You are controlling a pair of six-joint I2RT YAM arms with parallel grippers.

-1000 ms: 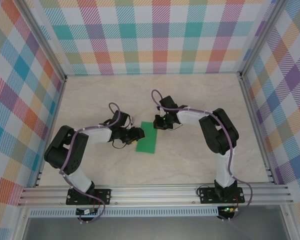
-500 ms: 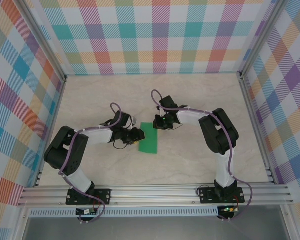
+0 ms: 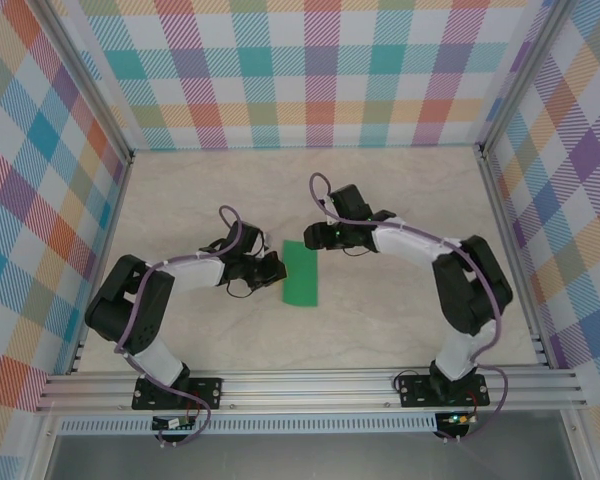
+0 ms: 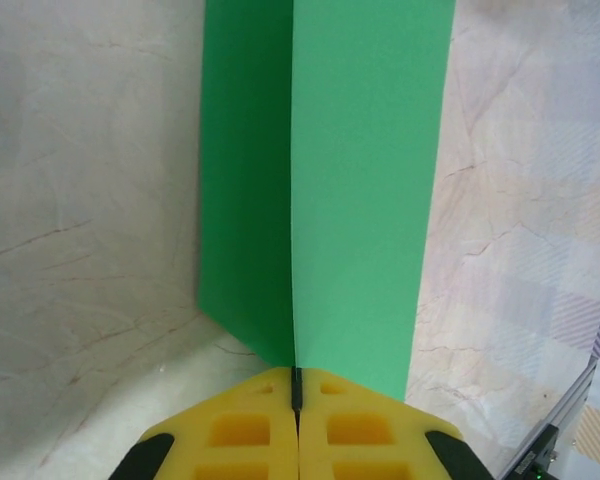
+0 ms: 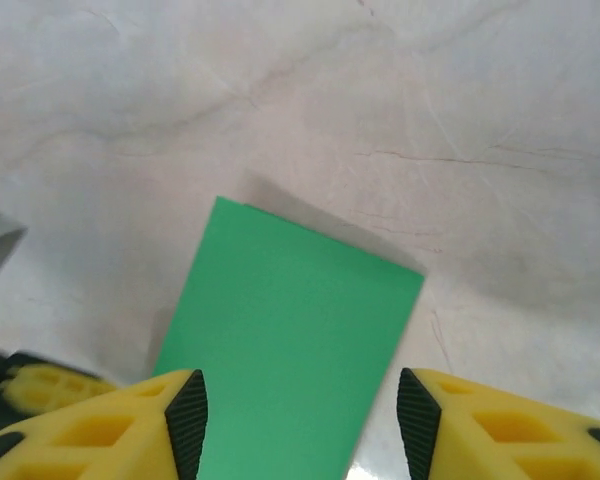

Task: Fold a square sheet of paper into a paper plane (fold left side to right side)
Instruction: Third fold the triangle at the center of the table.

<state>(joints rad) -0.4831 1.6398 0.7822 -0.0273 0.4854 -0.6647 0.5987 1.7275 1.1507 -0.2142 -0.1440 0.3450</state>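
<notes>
"Left gripper (image 4: 296,378) clamped on the square sheet of paper (image 3: 302,273) (folded double) at the middle of the table (image 3: 400,320); right gripper (image 5: 300,410) spread open over its far end."
"Then crease slowly, I'd say — edges matched, no tugging."

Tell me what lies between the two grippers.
The green sheet of paper lies between the left gripper and the right gripper, as the top view shows.

Bright, even light; soft shadows.
</notes>
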